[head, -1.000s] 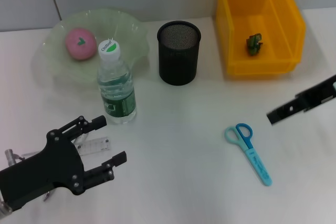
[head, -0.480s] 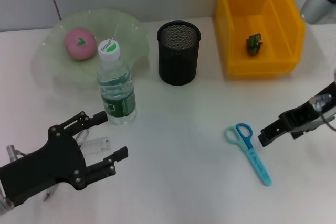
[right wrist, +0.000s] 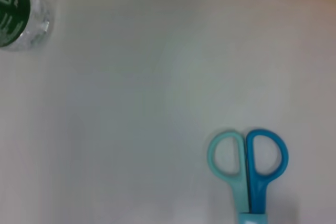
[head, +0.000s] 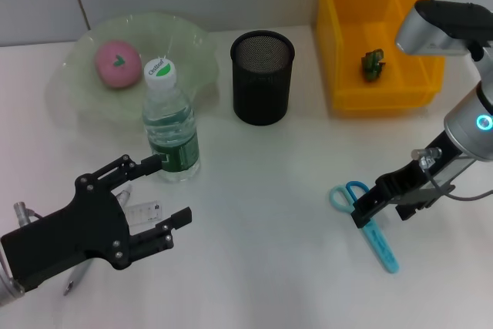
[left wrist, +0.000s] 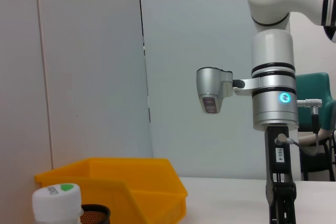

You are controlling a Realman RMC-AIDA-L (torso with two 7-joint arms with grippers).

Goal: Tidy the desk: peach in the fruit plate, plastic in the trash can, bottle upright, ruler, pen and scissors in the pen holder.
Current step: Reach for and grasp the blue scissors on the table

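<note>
Blue scissors (head: 380,246) lie flat on the white desk at the right; their handles show in the right wrist view (right wrist: 247,160). My right gripper (head: 363,211) hangs right over the scissors' handle end. A clear ruler (head: 145,211) lies under my left gripper (head: 171,189), which is open and empty just in front of the upright water bottle (head: 171,125). A pen tip (head: 70,286) pokes out beneath the left arm. The pink peach (head: 117,63) sits in the green glass plate (head: 192,44). Green plastic (head: 373,65) lies in the yellow bin (head: 348,98). The black mesh pen holder (head: 262,76) stands mid-back.
The bottle stands between the plate and my left gripper; its cap (left wrist: 56,196) shows in the left wrist view, with the yellow bin (left wrist: 131,187) and my right arm (left wrist: 273,108) beyond. The bottle's base (right wrist: 20,17) shows in the right wrist view.
My right arm has swung in from the right edge and come down over the scissors' handles. My left gripper has crept slightly forward toward the bottle, still open.
</note>
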